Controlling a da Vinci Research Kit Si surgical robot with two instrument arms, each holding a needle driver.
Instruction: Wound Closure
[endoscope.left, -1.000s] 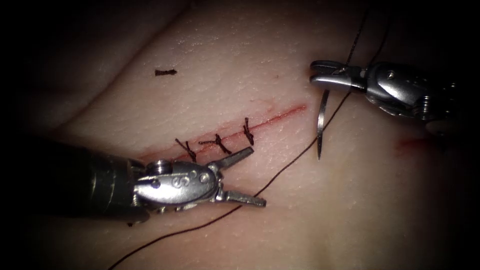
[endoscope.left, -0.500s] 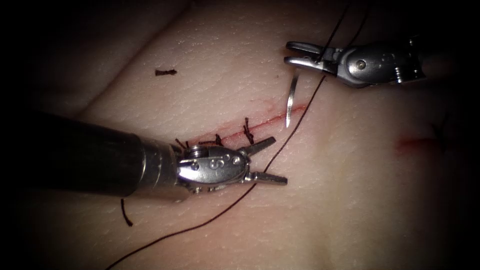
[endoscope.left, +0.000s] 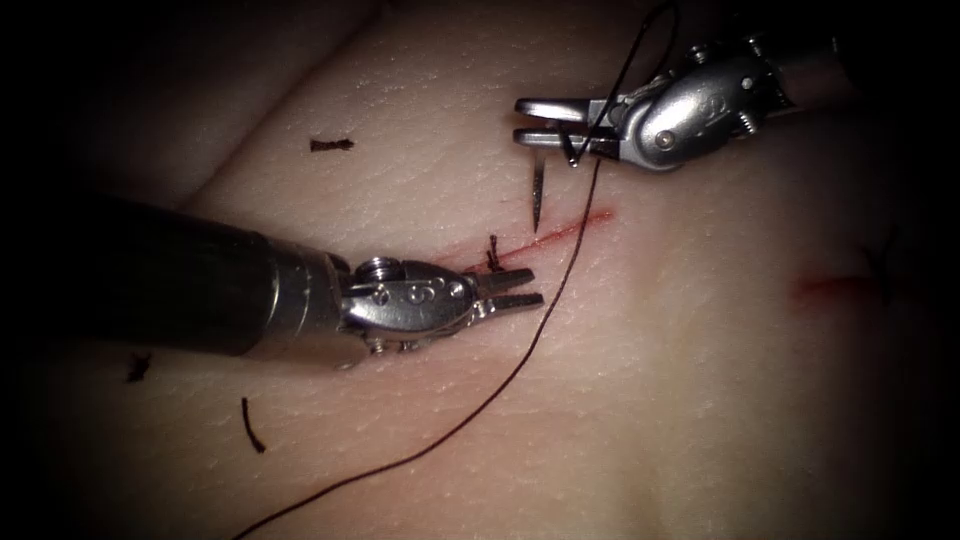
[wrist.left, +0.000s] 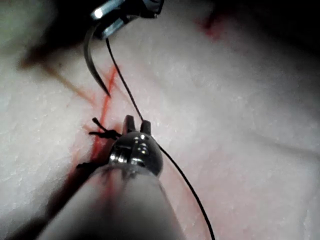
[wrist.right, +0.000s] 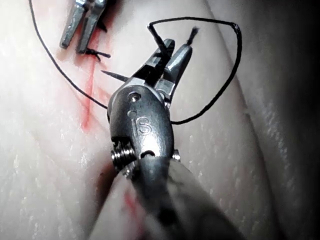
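My right tool (endoscope.left: 530, 120) comes in at the upper right, shut on the curved needle (endoscope.left: 538, 195) near its thread end. The needle hangs free, its point just above the unstitched right end of the cut (endoscope.left: 572, 227), not in the tissue (endoscope.left: 680, 380). The same needle (wrist.left: 92, 65) is seen over the red line in the left wrist view. Dark thread (endoscope.left: 520, 365) loops above the right jaws and trails down to the lower left. My left tool (endoscope.left: 522, 287) lies along the cut beside the rightmost stitch (endoscope.left: 493, 255), jaws drawn almost together and holding nothing.
Short cut ends of thread lie on the tissue: one at upper left (endoscope.left: 330, 145), two at lower left (endoscope.left: 252, 425) (endoscope.left: 137, 367). A smear of red fluid (endoscope.left: 830, 288) marks the tissue to the right of the cut.
The right tool carried the needle left and up, so its point now hangs over the cut's right end. The left tool slid right along the cut and its wide-open jaws closed.
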